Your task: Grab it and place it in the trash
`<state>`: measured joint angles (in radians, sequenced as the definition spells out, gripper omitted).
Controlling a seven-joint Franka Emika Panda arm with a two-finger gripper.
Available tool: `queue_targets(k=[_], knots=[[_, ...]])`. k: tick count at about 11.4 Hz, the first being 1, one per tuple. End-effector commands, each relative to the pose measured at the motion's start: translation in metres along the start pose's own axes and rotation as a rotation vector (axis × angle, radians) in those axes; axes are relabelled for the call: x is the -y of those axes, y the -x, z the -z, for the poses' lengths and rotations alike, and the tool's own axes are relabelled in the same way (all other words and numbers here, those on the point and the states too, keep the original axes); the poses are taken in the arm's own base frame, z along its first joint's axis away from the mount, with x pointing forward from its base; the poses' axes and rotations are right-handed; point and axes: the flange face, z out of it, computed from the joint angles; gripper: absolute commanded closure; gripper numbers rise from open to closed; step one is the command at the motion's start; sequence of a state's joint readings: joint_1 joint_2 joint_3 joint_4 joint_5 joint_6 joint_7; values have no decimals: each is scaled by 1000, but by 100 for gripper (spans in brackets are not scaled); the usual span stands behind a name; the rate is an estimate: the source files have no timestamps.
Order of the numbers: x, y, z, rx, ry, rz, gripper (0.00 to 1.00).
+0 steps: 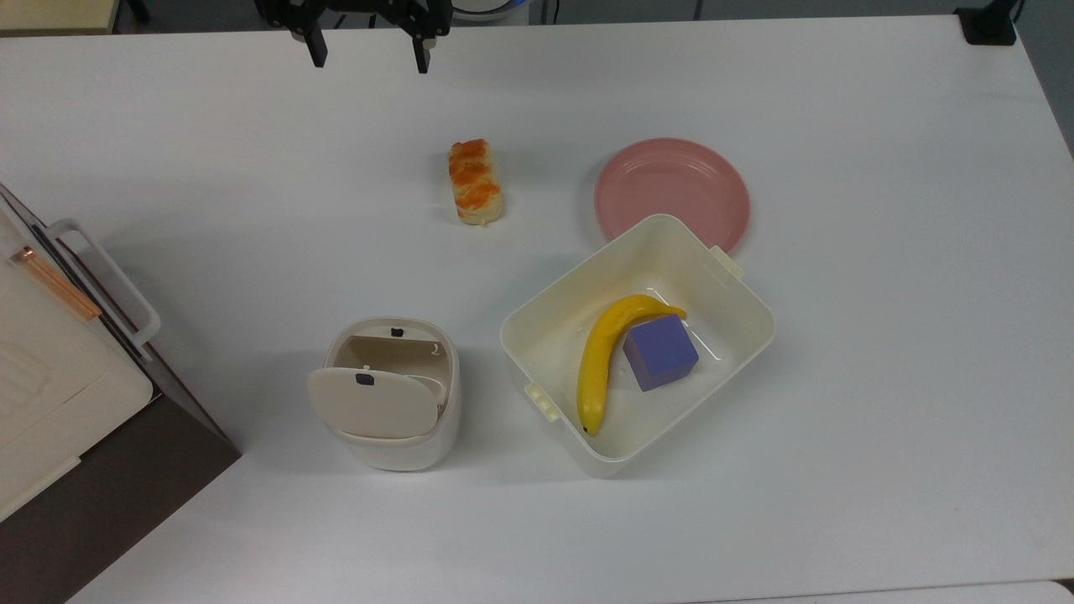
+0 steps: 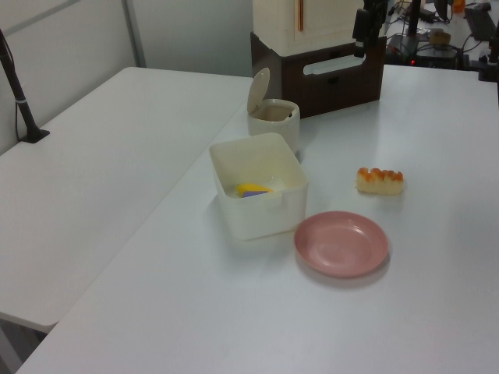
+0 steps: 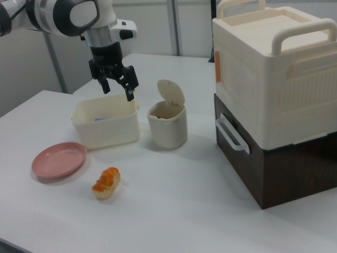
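No words, numbers or brand names can be read on anything here. The trash bears just a small dark mark on its flap, too small to read.

Pink plate, yellow banana, purple cube, orange-glazed bread

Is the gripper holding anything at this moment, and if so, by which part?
Nothing is held. The gripper is open and empty, its fingers spread above bare table, apart from the bread and the trash bin.
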<state>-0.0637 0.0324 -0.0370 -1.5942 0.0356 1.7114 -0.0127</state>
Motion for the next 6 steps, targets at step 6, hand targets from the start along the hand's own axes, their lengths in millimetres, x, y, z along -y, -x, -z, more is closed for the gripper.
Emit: queue_targets(k=[6], knots=[[4,1,10,-39,-23,-21,0]])
